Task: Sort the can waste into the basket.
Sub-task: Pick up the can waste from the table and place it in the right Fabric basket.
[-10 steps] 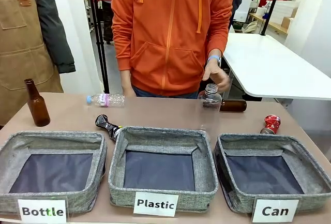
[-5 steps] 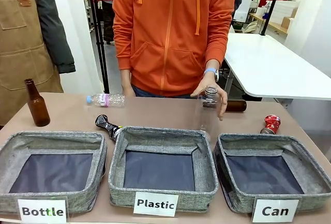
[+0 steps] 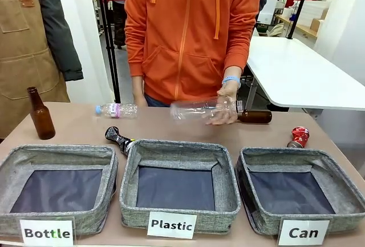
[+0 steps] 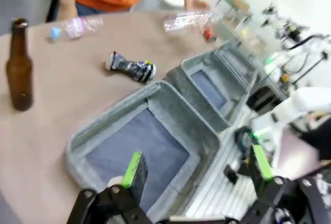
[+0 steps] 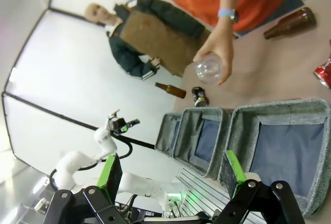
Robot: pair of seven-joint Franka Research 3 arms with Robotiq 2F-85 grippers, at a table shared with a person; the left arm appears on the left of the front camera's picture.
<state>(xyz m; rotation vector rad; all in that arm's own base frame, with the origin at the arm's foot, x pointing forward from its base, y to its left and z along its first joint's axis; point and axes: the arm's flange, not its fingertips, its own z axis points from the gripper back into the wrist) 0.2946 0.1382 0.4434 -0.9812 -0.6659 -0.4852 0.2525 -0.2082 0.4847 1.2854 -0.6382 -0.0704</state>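
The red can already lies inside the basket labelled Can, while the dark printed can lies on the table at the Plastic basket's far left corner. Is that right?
Not quite. In the front view the red can sits on the table just behind the basket labelled Can, not inside it. The dark printed can does lie on the table at the Plastic basket's far left corner.

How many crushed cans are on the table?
2. The red can lies behind the Can basket; the dark printed can by the Plastic bin's left corner. None looks hidden.
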